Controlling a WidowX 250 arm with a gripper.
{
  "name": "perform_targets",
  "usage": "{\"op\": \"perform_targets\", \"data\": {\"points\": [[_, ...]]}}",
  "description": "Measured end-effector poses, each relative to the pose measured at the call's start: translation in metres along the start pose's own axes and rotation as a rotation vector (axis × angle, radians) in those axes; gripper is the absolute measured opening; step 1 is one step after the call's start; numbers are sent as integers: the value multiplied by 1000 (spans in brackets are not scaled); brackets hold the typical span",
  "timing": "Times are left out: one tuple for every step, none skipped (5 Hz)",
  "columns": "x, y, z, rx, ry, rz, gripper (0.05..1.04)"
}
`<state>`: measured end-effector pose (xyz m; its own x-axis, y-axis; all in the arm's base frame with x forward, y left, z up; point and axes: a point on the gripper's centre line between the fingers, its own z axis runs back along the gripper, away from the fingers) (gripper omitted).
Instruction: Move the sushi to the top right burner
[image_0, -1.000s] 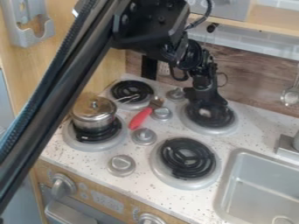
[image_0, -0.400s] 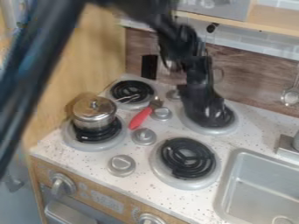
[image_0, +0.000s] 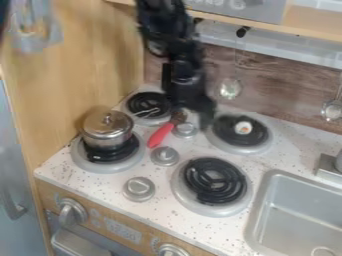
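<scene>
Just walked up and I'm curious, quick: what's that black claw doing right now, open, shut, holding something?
Gripper: blurred, so open or closed can't be told.

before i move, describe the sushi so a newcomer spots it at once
Left of the sink is a stove with four black burners. On its top right burner sits the sushi: small, round and white with an orange centre, unlike the grey knobs nearby.

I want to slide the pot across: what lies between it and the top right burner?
The camera view shows a red-handled tool, then a knob, with the gripper hanging near the left side of the burner.
</scene>
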<state>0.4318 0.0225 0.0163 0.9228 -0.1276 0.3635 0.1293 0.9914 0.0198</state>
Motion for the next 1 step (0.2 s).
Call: {"op": "perform_targets", "data": {"points": [[-21,6,15,12,89,-34,1000]]}}
